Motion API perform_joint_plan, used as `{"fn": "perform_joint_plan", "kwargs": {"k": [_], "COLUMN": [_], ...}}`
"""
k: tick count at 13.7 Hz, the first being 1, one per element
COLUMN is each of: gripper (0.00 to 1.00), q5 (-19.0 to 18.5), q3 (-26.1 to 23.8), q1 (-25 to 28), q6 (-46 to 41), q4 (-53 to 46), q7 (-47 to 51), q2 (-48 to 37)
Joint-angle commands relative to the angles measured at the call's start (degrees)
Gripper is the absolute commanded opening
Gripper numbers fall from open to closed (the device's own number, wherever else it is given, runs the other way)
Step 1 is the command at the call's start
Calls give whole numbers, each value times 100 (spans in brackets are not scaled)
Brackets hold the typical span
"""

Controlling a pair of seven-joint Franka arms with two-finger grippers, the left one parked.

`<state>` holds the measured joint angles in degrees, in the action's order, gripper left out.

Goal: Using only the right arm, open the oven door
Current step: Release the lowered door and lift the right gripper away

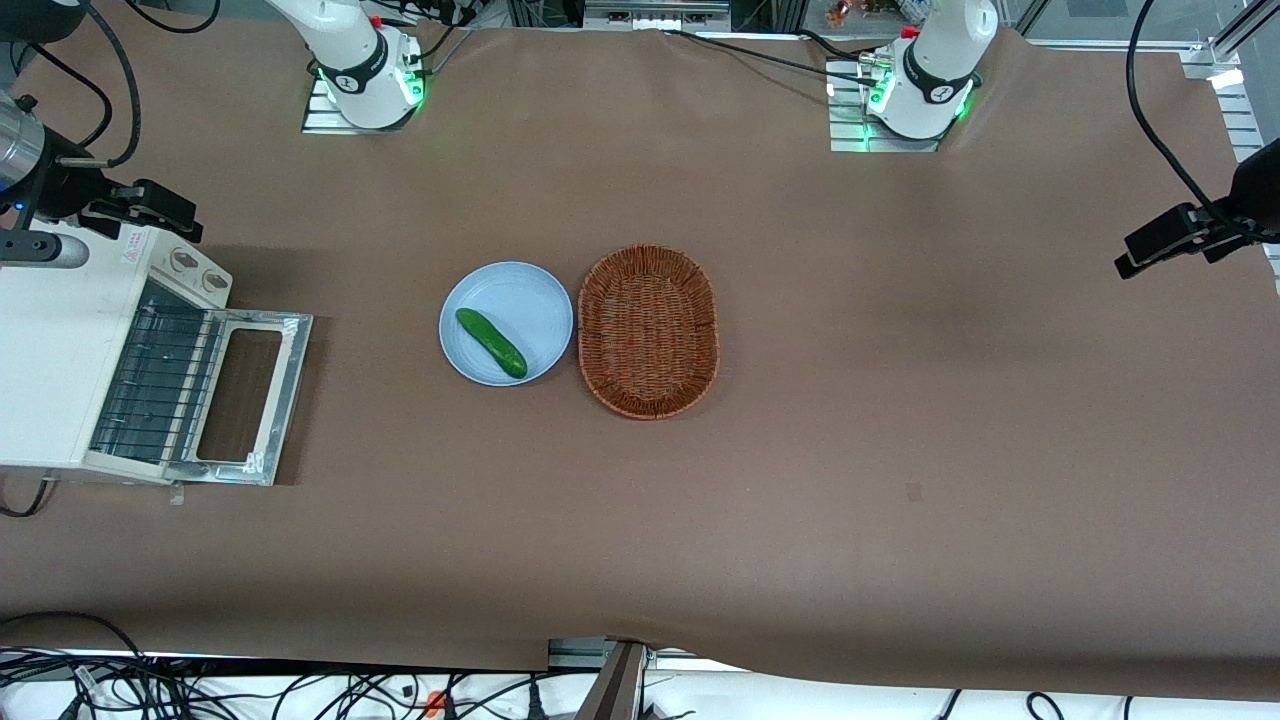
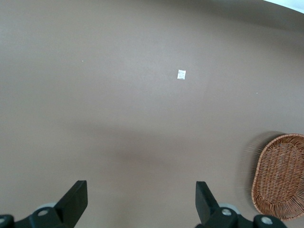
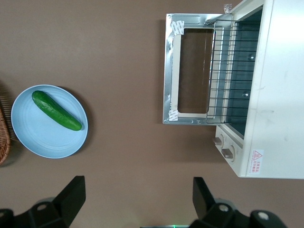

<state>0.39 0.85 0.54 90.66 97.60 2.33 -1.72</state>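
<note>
Lying folded down flat at the mouth of the small white boxy toaster oven, the silver metal-framed oven door with its see-through window rests on the brown-covered table, fully open. Its free edge points toward three o'clock in the front view, toward the middle of the table. Inside the opening, a dark wire rack shows, and two round knobs sit on the oven's face at about twelve o'clock from the door. The oven stands at the working arm's end of the table, at roughly nine o'clock from the other things.

The white segmented right arm rises from its base at eleven o'clock in the front view; its dark wrist hangs above the oven's top, just at twelve o'clock from the door. The jaws stand spread wide apart, released, grasping nothing, well above the table and clear of the door.

A round light-blue plate lies near the table's middle, at about three o'clock from the door and well apart from it, carrying a green cucumber set diagonally. Just beside the plate, at its three o'clock, sits an oval brown wicker basket.

In the right wrist view the open door, the plate and the cucumber all show below the spread jaws.
</note>
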Motion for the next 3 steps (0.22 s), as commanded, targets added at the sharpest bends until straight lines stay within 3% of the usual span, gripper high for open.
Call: {"fn": "perform_joint_plan", "kwargs": {"k": [1, 3], "gripper": [100, 100], "q5": [93, 84], "q3": [11, 73], "q1": [86, 157], "q6": [127, 83], "q4": [180, 137], "q7": [145, 127], "q2": [-197, -145]}}
